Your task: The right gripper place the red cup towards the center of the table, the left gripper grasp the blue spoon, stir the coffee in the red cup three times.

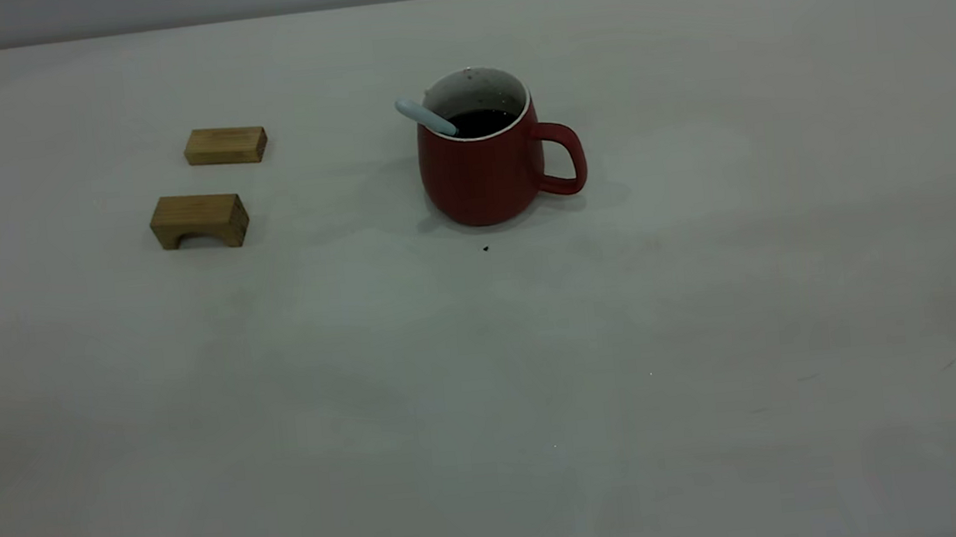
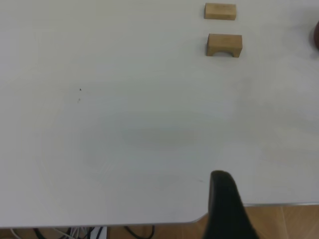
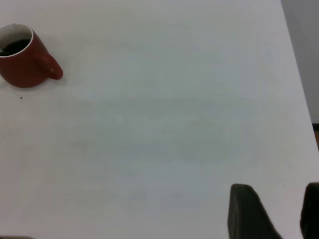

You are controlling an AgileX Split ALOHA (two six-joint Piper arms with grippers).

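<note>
Wide off-white table (image 1: 714,351) fills the exterior view, no arm over it there. On it, near the centre and towards the far side, stands the red cup (image 1: 481,167), upright, handle turned to the right, dark coffee (image 1: 481,122) inside. Left of it, well apart, two tan wooden blocks: the arched block (image 1: 200,220) nearer, the plain block (image 1: 226,145) just behind. The blue spoon (image 1: 426,117) leans in the cup, handle poking over the left rim. The right gripper (image 3: 273,216) hangs far from the cup, fingers spread, holding nothing. The left gripper (image 2: 227,206) shows one finger at the table edge; can't tell its state
</note>
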